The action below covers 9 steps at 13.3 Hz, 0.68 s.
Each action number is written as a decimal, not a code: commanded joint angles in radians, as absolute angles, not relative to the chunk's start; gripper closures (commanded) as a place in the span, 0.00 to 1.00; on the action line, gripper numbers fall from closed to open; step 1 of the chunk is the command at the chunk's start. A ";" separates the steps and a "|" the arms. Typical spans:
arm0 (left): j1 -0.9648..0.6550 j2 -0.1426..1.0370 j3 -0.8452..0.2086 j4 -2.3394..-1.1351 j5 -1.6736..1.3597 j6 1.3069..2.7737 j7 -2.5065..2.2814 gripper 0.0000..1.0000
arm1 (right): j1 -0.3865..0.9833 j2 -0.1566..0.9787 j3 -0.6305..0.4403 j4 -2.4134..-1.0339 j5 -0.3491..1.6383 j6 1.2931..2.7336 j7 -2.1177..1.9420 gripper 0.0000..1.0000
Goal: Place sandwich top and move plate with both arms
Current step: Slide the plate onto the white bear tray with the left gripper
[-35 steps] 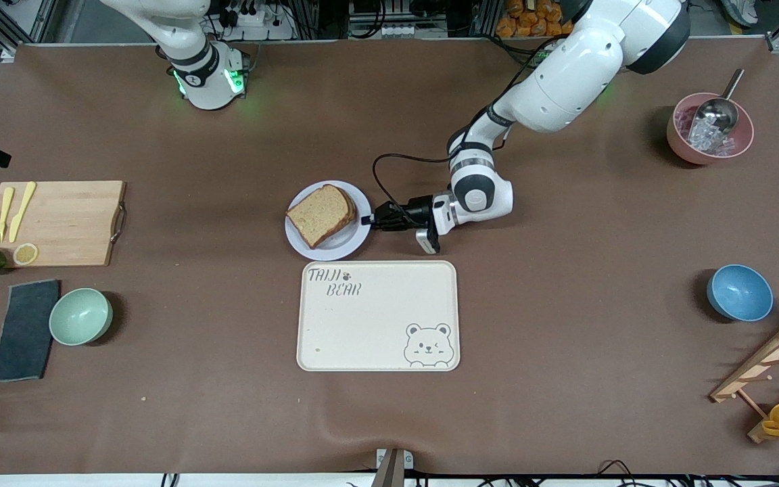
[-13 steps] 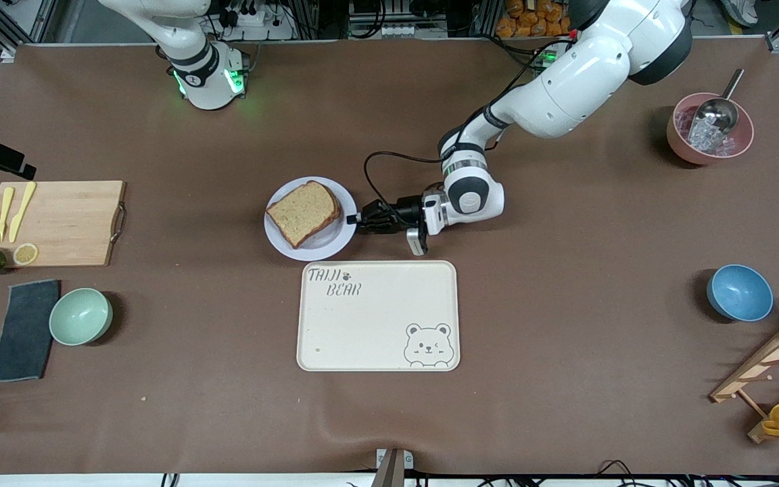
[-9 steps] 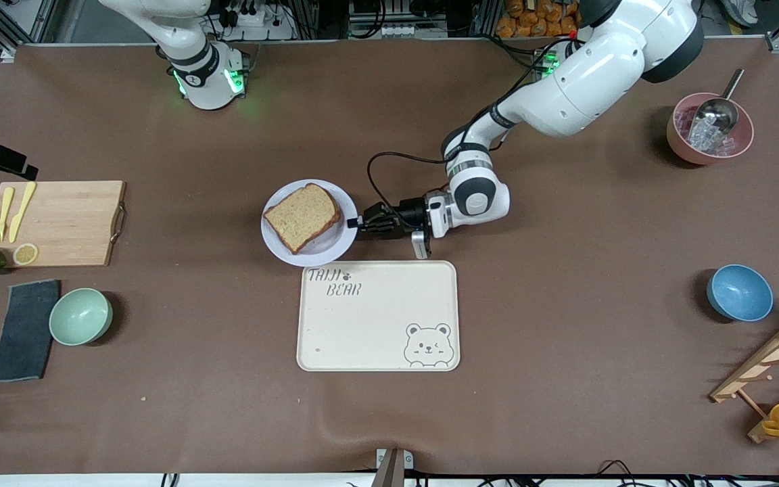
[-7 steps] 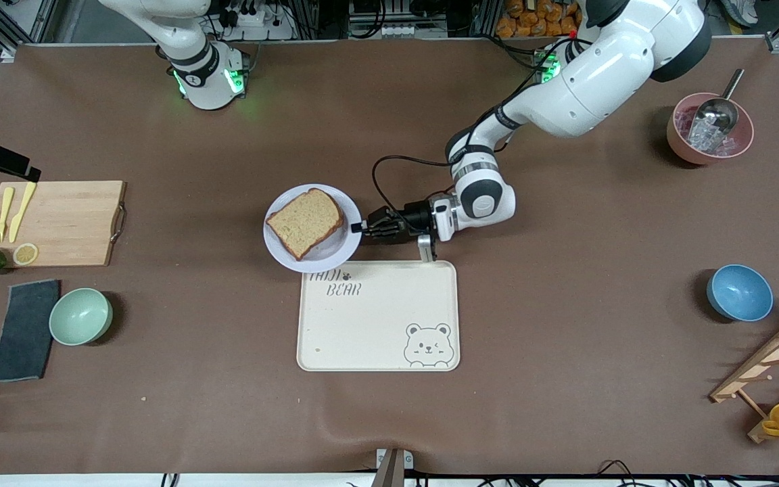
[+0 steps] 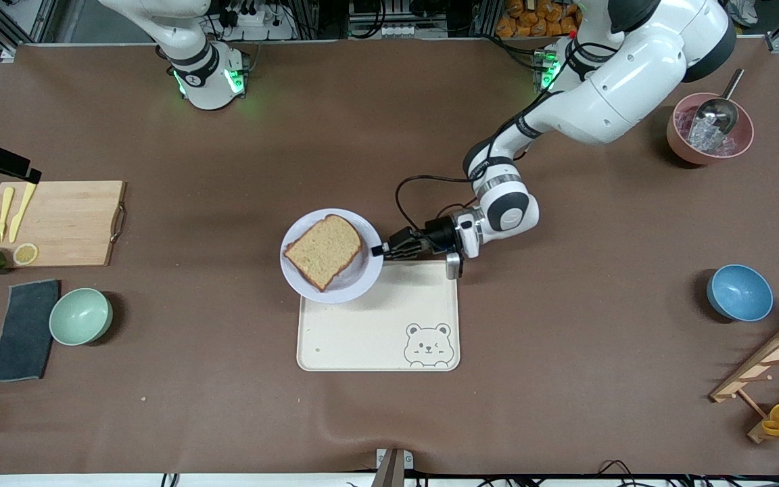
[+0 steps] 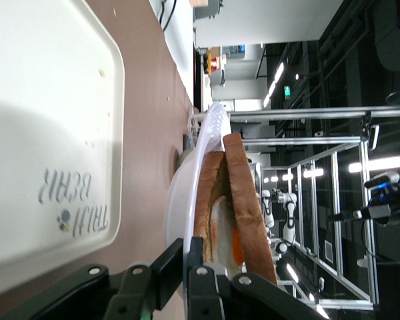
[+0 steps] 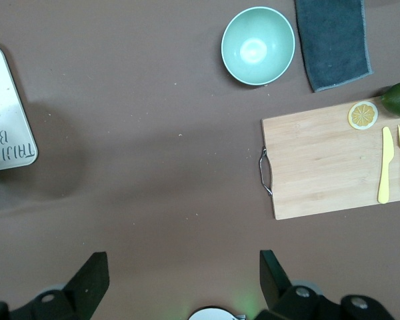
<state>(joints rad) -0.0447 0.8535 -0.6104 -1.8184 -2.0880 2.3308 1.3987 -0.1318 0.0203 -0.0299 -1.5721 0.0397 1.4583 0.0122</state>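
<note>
Cream tray (image 5: pixel 389 331) w/ bear drawing lies on the brown bench (image 5: pixel 565 338); the left wrist view shows its embossed text "TAIJI BEAR" (image 6: pixel 70 203), which the plate hides in the front view. No other writing legible.

Plate (image 5: pixel 308 287): small, round, shallow, pale lavender-white, held off the bench over the tray corner nearest the right arm's end and farthest from the front camera. It overhangs the tray edge there. Left gripper (image 5: pixel 379 250) is clamped on the plate rim, one finger above and one below, per the left wrist view (image 6: pixel 187 267).

Sandwich top (image 5: pixel 325 250): tan-brown slice, darker crust, rounded top, plain upper face. It lies on the plate, stacked on a second slice; the left wrist view shows white and orange egg (image 6: pixel 230 237) between the two slices. The stack sits roughly centred on the plate.

Right gripper (image 7: pixel 180 273): fingers spread wide, holding nothing, per the right wrist view. It's up over the bench near the wooden cutting board (image 5: pixel 58 220); the arm waits.

Other items, right arm's end: board carries a yellow fork (image 5: pixel 2 213), yellow knife (image 5: pixel 22 210) and lemon slice (image 5: pixel 25 253); green bowl (image 5: pixel 80 316) and dark cloth (image 5: pixel 24 330) lie nearer the front camera. Left arm's end: pink bowl (image 5: pixel 680 145) w/ metal scoop (image 5: pixel 714 115), blue bowl (image 5: pixel 739 292).
</note>
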 commanded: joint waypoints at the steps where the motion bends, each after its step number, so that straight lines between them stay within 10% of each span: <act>1: 0.014 0.821 -0.629 -1.847 -2.070 2.329 1.404 1.00 | -0.138 0.014 -0.023 -1.571 0.040 1.462 0.028 0.00; 9: 0.112 0.836 -0.597 -1.853 -1.983 2.332 1.328 1.00 | -0.144 0.014 -0.026 -1.566 0.026 1.476 0.026 0.00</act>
